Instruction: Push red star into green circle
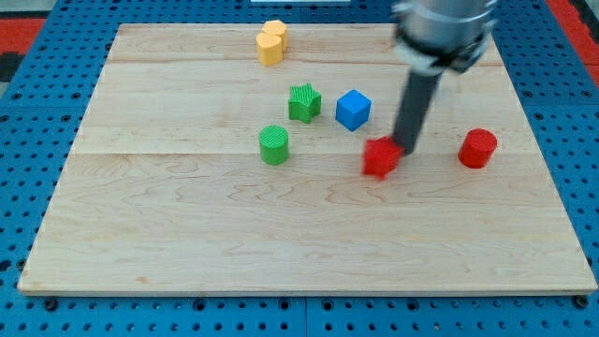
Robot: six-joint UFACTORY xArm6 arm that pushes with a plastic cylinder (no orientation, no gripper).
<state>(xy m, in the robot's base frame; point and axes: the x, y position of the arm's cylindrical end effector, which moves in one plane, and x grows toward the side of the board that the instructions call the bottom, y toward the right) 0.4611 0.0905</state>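
So the arm is hanging over a pale wooden board made of long planks with the grain running left to right, and that board is sitting on a blue pegboard table full of little holes. The rod is smooth, dark and straight, coming down out of a blurry grey housing at the view's top right. There's nothing on it that could grip anything, so it isn't holding a thing, it's just pressing. My tip is sitting right against the red star, on that block's upper right side.

The red star is lying a bit right of the board's centre and it's looking smeared, so I can't really make out its points or which way any of them is aiming. It's roughly as wide as it is tall, so no long axis to speak of.

The green circle is a short ribbed cylinder, sitting well to the left of the red star at about the same level. Just above and to its right a green star is resting, with a glossy blue cube next to it. A red cylinder is standing off to the right, and a yellow block is up near the board's top edge.
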